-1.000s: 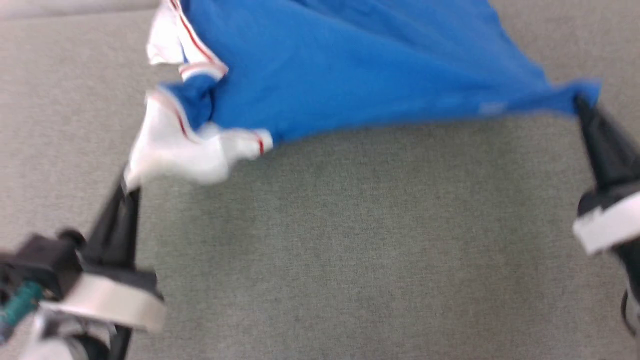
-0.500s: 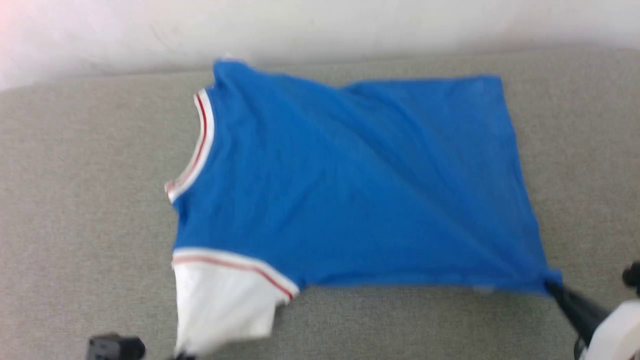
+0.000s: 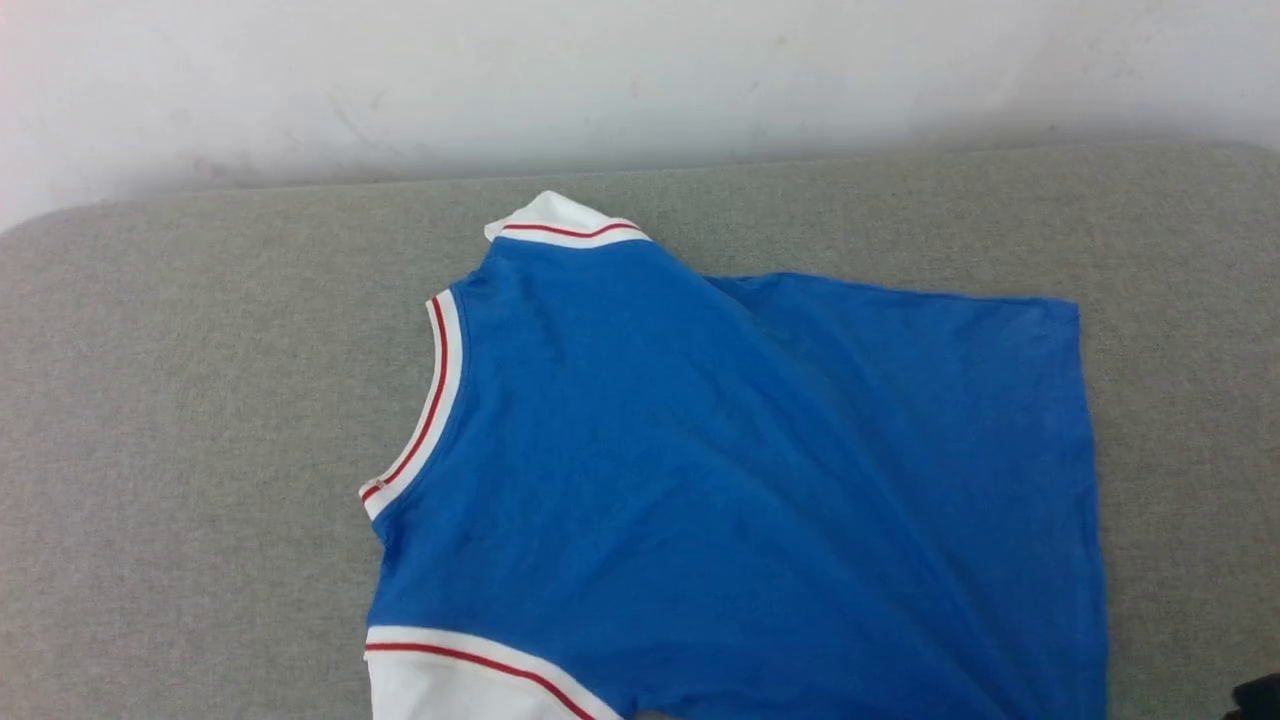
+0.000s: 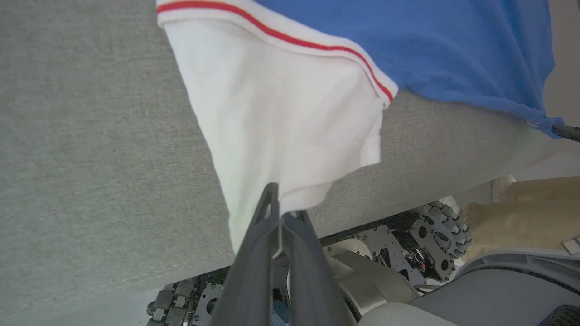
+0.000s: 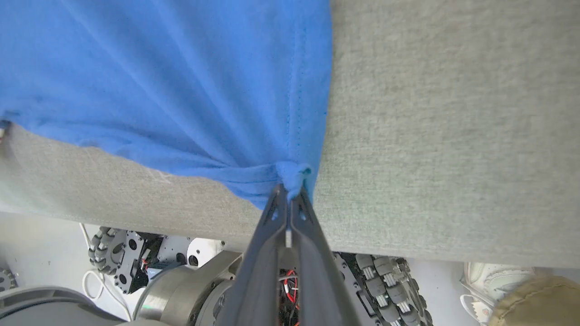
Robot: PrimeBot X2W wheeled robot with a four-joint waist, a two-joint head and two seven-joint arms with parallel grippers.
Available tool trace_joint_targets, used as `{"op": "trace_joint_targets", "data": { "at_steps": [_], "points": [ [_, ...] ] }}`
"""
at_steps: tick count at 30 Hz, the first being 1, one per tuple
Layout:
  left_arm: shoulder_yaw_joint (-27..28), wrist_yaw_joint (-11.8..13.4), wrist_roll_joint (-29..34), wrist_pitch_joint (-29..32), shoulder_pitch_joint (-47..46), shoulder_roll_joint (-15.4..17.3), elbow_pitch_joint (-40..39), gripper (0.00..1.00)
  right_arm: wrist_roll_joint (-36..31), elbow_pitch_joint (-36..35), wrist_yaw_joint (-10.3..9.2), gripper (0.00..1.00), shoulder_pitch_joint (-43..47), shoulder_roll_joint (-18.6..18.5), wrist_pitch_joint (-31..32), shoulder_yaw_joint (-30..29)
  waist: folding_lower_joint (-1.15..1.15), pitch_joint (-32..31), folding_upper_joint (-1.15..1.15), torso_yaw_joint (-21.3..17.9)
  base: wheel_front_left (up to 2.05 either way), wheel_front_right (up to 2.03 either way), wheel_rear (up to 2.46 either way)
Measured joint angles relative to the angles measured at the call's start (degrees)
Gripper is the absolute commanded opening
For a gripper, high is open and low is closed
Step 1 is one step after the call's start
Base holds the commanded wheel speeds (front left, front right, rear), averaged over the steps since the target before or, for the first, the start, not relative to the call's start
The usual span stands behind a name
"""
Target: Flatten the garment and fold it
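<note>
This looks like a robot lab or test room: a bare, scuffed white wall (image 3: 640,80) beyond a grey felt-covered table (image 3: 200,400), omni-wheels (image 5: 108,246) on pale floor (image 5: 36,235) behind the right gripper (image 5: 288,192), a bystander's shoe (image 5: 494,276) to its right.

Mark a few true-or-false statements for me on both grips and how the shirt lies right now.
1. The left gripper is shut on the garment's white sleeve. True.
2. The right gripper hangs open above the cloth. False: it is shut on a bunched blue hem corner.
3. The garment lies on the grey surface with a plain blue face up. True.
4. The far sleeve is spread out flat. False: just a small white tip with a red stripe peeks out past the far shoulder.
</note>
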Motion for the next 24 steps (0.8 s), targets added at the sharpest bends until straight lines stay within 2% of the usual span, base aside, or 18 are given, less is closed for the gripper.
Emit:
{"op": "trace_joint_targets", "data": {
  "at_steps": [5,10,16,24],
  "points": [
    [2.98,0.31,2.83,-4.23,-1.12,0.58,-0.87,0.00,-0.13,-2.54,0.00,0.00,-0.91,0.52,-2.59,-1.00,0.00,0.82,0.00,0.13,0.00,0.00,0.00],
    [4.59,0.10,6.92,-7.08,-7.00,0.90,-1.98,0.00,-0.54,-4.22,0.00,0.00,-4.89,-0.52,-7.44,-0.87,0.01,2.26,0.00,0.19,0.00,0.00,0.00],
    [6.12,-1.89,11.71,-8.78,-16.59,1.99,-1.68,0.00,-1.90,-4.91,0.00,0.00,-10.90,-2.94,-12.78,-1.08,0.01,5.21,0.00,-0.08,0.00,0.00,0.00],
    [5.57,-6.62,15.16,-9.54,-30.51,1.94,2.49,0.00,-3.70,-3.55,0.00,0.00,-19.84,-5.30,-16.86,0.21,0.02,10.79,0.00,-1.29,0.00,0.00,0.00]
  ]
}}
